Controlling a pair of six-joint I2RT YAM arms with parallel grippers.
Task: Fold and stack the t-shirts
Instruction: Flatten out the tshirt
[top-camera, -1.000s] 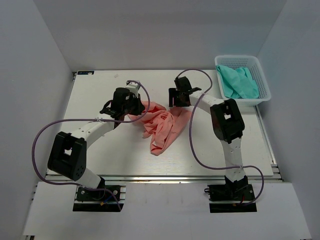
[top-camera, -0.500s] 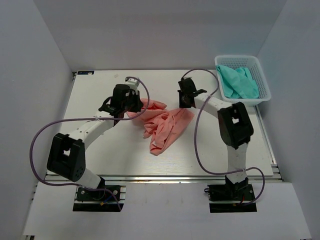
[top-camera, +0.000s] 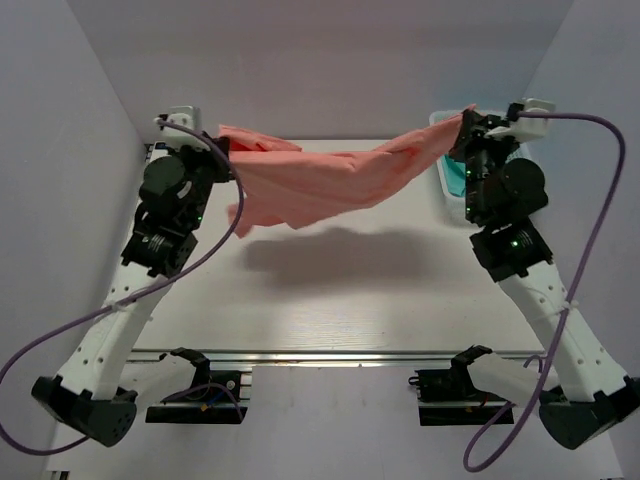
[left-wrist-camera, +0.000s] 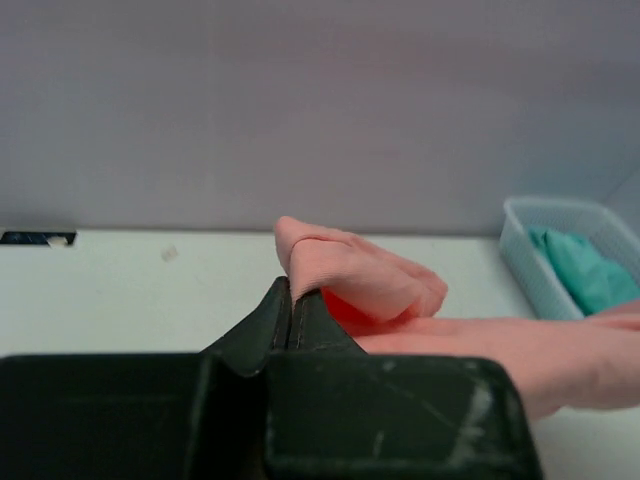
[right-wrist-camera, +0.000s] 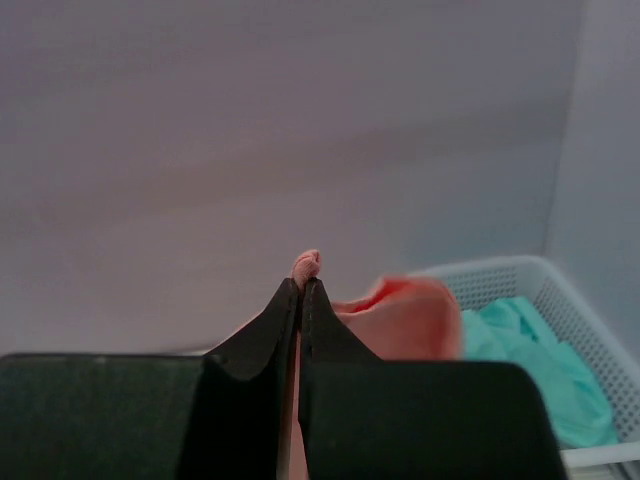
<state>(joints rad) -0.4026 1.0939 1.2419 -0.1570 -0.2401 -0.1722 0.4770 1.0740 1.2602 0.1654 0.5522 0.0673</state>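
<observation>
The salmon-pink t-shirt (top-camera: 330, 178) hangs stretched in the air above the table, held at both ends. My left gripper (top-camera: 222, 138) is shut on its left end, and in the left wrist view a fold of the pink cloth (left-wrist-camera: 350, 275) bulges out past the closed gripper (left-wrist-camera: 291, 285). My right gripper (top-camera: 466, 118) is shut on the right end, with a small pink nub (right-wrist-camera: 307, 264) pinched at the gripper's tips (right-wrist-camera: 300, 283). The teal-green t-shirt (right-wrist-camera: 530, 365) lies crumpled in the white basket (right-wrist-camera: 590, 330).
The white lattice basket (top-camera: 445, 178) stands at the table's back right corner, mostly hidden behind the right arm. The white table (top-camera: 340, 290) carries the shirt's shadow. Grey walls close in the left, back and right sides.
Both arms have risen high and spread apart, lifting the pink t-shirt off the table and stretching it between them. The right gripper closed on the shirt's right end.
</observation>
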